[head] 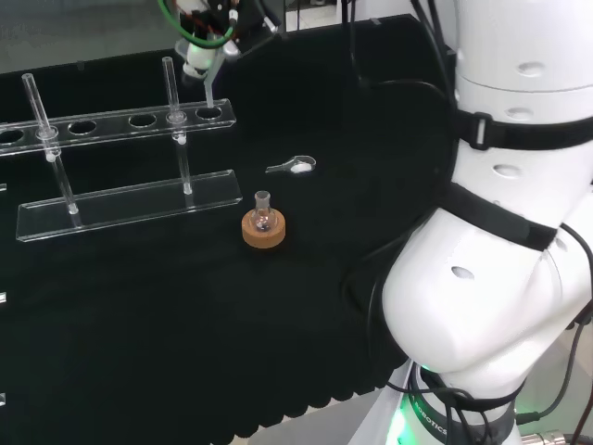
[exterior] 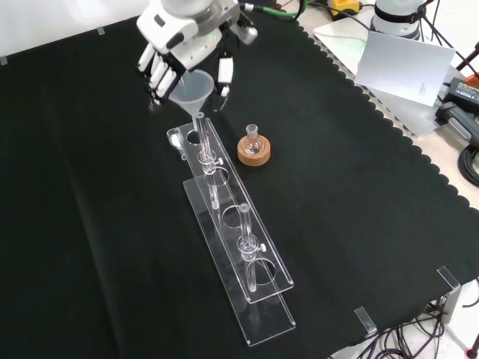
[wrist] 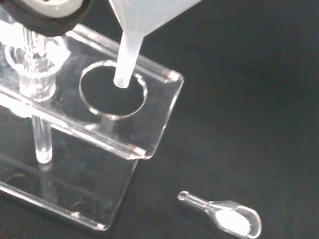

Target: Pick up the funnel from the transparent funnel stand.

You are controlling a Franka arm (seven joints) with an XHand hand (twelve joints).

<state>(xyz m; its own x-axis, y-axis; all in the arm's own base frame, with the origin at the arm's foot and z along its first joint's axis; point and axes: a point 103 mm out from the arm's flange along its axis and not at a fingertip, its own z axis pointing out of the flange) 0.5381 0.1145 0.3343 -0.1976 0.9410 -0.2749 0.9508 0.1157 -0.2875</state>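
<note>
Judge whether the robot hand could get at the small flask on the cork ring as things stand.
Probably not yet: the robot hand is curled round the funnel. The flask itself stands in the open beside the stand, nothing above it.

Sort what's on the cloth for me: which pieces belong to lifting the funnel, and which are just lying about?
In the job:
funnel, its stem tip at the end hole
transparent funnel stand
hand, curled round the funnel

Lying about:
small flask on its cork ring
small clear scoop holding something white
</note>
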